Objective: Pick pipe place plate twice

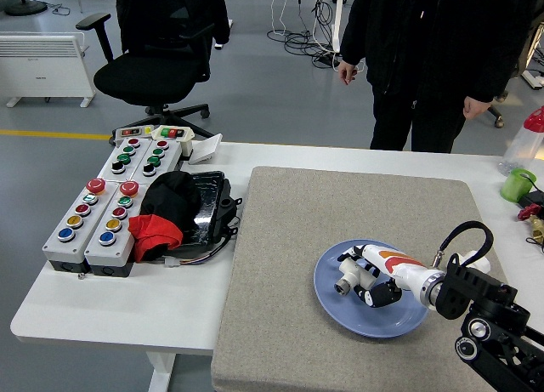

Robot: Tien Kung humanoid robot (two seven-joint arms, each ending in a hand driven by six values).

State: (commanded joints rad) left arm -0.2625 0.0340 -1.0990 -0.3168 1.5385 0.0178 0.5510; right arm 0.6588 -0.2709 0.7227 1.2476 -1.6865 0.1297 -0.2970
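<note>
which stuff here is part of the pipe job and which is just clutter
Job: pipe, blue plate, right hand holding the pipe over the plate.
Clutter: button boxes, black and red cloth, green cup, grey mat.

The robot's right arm reaches in from the lower right corner, its black jointed forearm angled up and to the left. At its end the white robot hand, marked with an orange patch on the back, lies low and nearly level, pointing left. Its fingers are curled inward around a small metal-tipped part, the black thumb side tucked underneath. The left arm is out of view.
</note>
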